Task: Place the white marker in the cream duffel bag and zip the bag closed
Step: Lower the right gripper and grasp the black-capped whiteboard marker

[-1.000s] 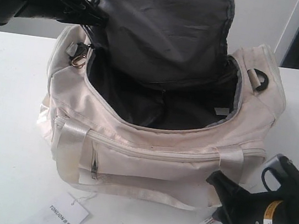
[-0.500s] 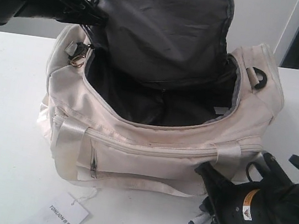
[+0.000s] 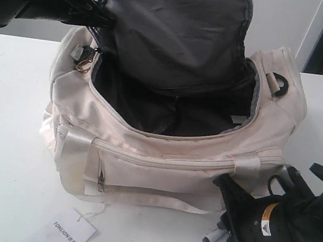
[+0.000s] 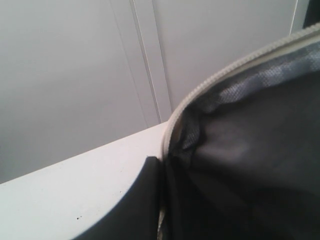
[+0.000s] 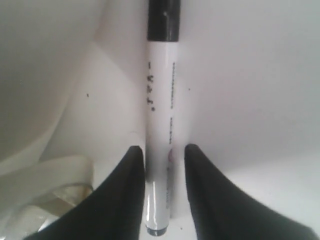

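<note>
Cream duffel bag on the white worktop, seen from outside and from both wrists. The bag stands open: its top flap is raised upright, showing you the dark grey lining, and the main compartment below it gapes toward the camera. Your left gripper reaches in from the upper left and is closed on the edge of that flap, near the corner; the left wrist view shows one dark finger pressed against the outside of the zipper edge, the other finger dark against the lining on the inner side. The white marker lies flat on the worktop just in front of the bag's lower right corner, outside the bag, black cap pointing away from the wrist camera. Your right gripper is lowered over it with the jaws apart, one finger on each side of the barrel; one finger appears to touch it and a thin gap shows at the other, so the marker is straddled, not clamped. A white paper tag lies on the worktop in front of the bag's left end, and a black ring sits at the bag's right end.
</note>
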Controlling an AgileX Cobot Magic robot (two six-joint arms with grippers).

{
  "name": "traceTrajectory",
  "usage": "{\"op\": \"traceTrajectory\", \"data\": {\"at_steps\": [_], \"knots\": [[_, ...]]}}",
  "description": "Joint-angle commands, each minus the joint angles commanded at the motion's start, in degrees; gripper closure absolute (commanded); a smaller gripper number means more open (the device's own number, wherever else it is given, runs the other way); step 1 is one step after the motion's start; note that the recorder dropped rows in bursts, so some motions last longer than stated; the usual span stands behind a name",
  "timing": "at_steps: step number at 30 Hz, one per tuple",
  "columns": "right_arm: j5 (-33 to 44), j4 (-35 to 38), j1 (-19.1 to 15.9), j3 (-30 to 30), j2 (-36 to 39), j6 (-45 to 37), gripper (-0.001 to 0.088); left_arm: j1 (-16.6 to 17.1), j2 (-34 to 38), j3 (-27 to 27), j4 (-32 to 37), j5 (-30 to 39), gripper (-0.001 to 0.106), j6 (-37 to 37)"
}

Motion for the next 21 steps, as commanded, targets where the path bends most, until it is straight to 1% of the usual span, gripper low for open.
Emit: {"op": "traceTrajectory", "data": {"at_steps": [1,2,6,8,15,21], "knots": [[0.0,0.0,0.0,0.0,0.0,0.0,0.0585,0.0,0.0,0.0,0.0,0.0,0.105,0.0],[0.4,0.0,0.0,0.0,0.0,0.0,0.0617,0.0,0.0,0.0,0.0,0.0,0.105,0.0],[2.1,-0.1,0.0,0.0,0.0,0.0,0.0805,0.0,0.0,0.0,0.0,0.0,0.105,0.0],[2.9,-0.1,0.0,0.0,0.0,0.0,0.0870,0.0,0.0,0.0,0.0,0.0,0.105,0.0],[8.9,-0.1,0.1,0.0,-0.6,0.0,0.0868,0.0,0.0,0.0,0.0,0.0,0.105,0.0],[13.7,-0.1,0.1,0.0,-4.7,0.3,0.0868,0.0,0.0,0.0,0.0,0.0,0.105,0.0]]}}
